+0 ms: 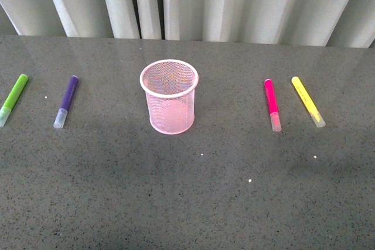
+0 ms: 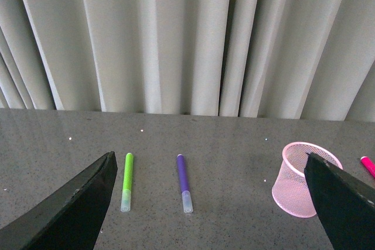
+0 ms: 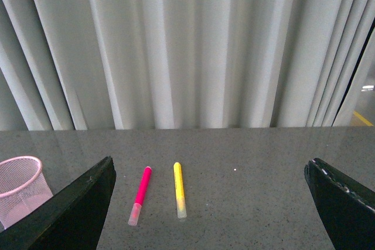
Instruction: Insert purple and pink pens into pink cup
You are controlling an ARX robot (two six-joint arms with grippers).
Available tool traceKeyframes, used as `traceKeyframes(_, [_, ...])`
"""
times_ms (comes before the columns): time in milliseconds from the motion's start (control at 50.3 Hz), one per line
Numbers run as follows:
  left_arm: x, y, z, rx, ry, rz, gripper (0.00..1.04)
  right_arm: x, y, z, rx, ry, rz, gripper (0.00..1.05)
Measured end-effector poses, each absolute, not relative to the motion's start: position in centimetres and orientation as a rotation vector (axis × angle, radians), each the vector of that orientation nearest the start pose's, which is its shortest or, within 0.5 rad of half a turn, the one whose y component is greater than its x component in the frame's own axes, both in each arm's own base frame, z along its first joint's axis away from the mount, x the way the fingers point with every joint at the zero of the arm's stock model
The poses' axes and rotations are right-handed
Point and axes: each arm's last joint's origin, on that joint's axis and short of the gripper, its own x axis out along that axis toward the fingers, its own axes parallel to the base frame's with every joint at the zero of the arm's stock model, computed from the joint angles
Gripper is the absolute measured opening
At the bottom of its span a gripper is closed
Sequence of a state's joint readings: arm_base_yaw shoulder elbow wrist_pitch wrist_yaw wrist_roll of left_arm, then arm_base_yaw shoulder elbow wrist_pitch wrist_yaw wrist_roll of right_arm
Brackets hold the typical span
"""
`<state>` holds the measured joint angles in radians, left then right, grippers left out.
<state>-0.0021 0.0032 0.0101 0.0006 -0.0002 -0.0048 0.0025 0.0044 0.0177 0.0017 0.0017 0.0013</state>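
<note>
The pink mesh cup (image 1: 169,96) stands upright and empty at the table's middle; it also shows in the left wrist view (image 2: 301,179) and the right wrist view (image 3: 19,189). The purple pen (image 1: 66,100) lies flat to the cup's left, also in the left wrist view (image 2: 184,182). The pink pen (image 1: 272,104) lies flat to the cup's right, also in the right wrist view (image 3: 140,194). My left gripper (image 2: 211,200) is open, well short of the purple pen. My right gripper (image 3: 211,200) is open, well short of the pink pen. Neither arm shows in the front view.
A lime-green marker (image 1: 13,98) lies at the far left, outside the purple pen. A yellow marker (image 1: 307,101) lies at the far right, outside the pink pen. A pale curtain (image 1: 187,1) hangs behind the grey speckled table (image 1: 187,197).
</note>
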Motion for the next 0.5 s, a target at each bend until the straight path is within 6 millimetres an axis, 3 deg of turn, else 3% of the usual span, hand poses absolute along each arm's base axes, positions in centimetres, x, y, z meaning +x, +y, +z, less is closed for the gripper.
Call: traceKeyframes(497, [9.73, -0.02, 16.68, -0.005, -0.007, -0.002, 0.98, 9.69, 0.02, 16.94, 0.001, -0.015, 0.001, 0.98])
